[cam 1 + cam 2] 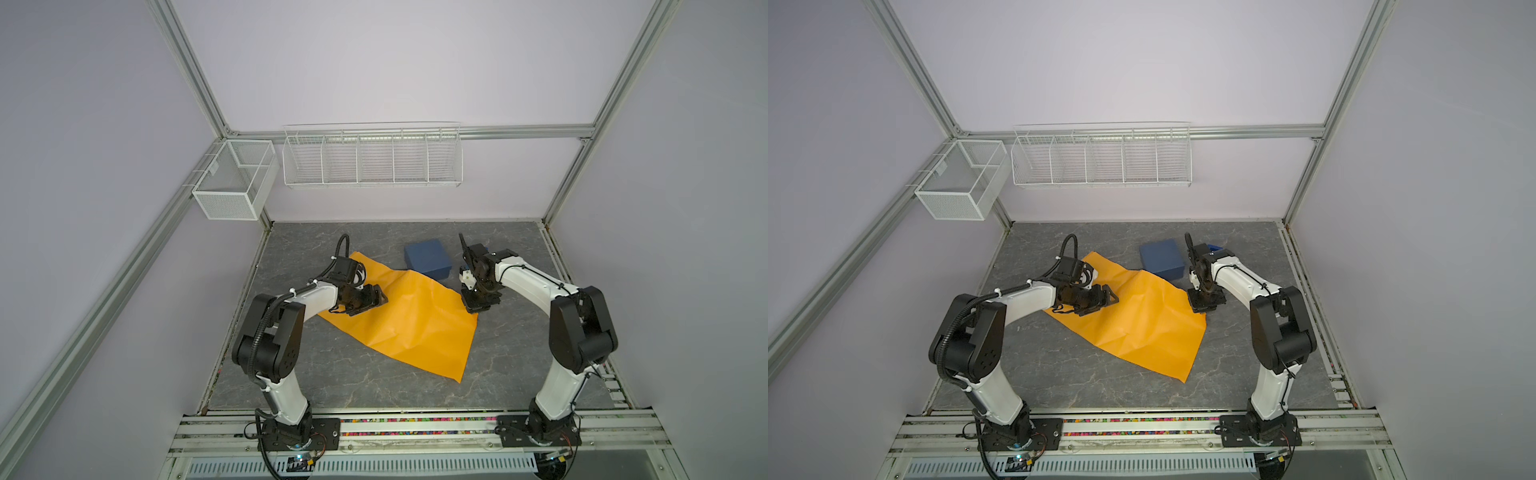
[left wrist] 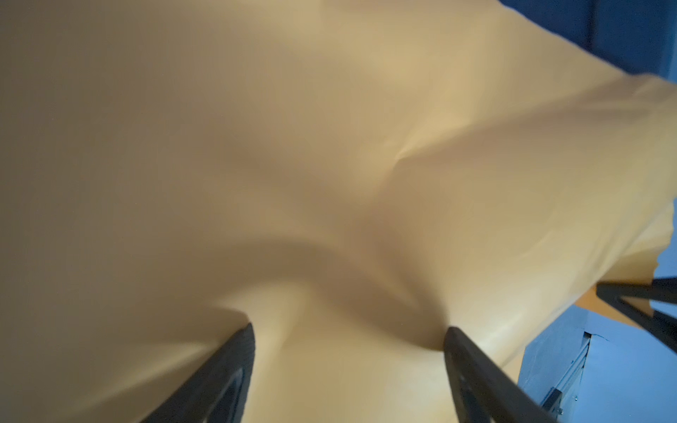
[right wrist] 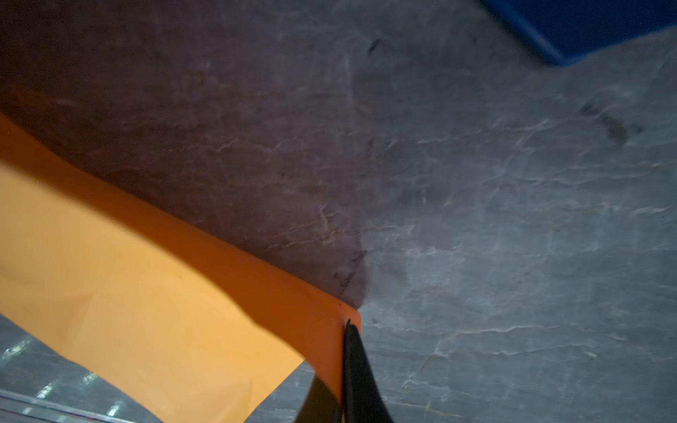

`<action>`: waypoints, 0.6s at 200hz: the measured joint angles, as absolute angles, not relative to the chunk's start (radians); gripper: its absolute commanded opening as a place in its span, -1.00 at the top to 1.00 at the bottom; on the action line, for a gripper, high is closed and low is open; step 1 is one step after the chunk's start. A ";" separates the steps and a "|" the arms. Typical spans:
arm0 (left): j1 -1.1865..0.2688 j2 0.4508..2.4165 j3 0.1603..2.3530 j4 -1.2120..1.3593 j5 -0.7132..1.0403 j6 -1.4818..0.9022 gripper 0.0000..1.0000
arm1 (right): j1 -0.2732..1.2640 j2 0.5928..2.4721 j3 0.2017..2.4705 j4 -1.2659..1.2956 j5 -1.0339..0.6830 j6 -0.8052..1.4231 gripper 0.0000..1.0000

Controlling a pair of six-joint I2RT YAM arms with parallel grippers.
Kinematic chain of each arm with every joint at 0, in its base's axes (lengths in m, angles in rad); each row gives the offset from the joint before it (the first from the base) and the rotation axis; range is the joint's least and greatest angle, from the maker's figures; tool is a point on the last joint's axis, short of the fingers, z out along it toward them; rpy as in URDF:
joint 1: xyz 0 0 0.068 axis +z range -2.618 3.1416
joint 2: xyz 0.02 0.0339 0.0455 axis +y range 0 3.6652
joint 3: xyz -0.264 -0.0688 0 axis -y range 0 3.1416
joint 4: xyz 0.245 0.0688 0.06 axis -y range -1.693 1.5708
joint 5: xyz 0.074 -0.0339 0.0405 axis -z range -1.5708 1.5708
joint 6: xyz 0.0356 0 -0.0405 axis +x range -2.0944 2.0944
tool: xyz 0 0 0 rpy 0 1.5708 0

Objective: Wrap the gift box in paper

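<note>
Two white and black robot arms reach over a grey, stone-patterned worktop [image 1: 332, 382] from its near edge. A large orange sheet of paper [image 1: 415, 328] lies on the middle of the worktop, slightly creased. Its long axis runs diagonally from far left to near right.

The left gripper [image 1: 380, 297] sits low over the far-left part of the sheet. Its jaws are spread wide and grip nothing. In the left wrist view the two dark fingertips [image 2: 245, 340] meet the paper, which dimples in the gap between them.

The right gripper [image 1: 473, 306] points down at the sheet's right-hand corner. The right wrist view shows its jaws pinched fully together on the very tip of that corner, which is lifted a little off the worktop.

The dark navy gift box [image 1: 428, 258], low and squarish, stands on bare worktop just past the paper's far edge. It is not on the sheet, and whether the edge touches it I cannot tell. It lies beyond both grippers, towards the back wall, and is nearer the right arm, whose wrist is just beside the box's right side.

As I judge it, wrapping has barely begun, because box and sheet have yet to be brought together. The next move turns on that gap across the paper's far edge.
</note>
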State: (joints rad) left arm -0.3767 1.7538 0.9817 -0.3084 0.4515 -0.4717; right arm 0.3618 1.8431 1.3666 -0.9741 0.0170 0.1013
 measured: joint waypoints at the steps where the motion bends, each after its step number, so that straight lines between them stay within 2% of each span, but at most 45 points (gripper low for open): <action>1: -0.378 1.753 0.980 -0.308 0.451 -0.473 -0.63 | 0.361 1.845 1.369 -0.974 0.018 0.099 0.87; 80: -0.573 1.509 0.711 -0.241 0.410 -0.700 -0.63 | 0.328 1.872 1.404 -1.077 0.162 0.022 0.84; 120: -0.604 1.367 0.693 -0.312 0.329 -0.767 -0.66 | 0.328 1.873 1.408 -1.073 0.221 -0.001 0.75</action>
State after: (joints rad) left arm -0.6041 1.3666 0.6933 -0.3119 0.3294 -0.7670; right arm 0.3283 1.8732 1.4082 -1.0729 0.2207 -0.0010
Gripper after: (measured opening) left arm 0.823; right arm 0.122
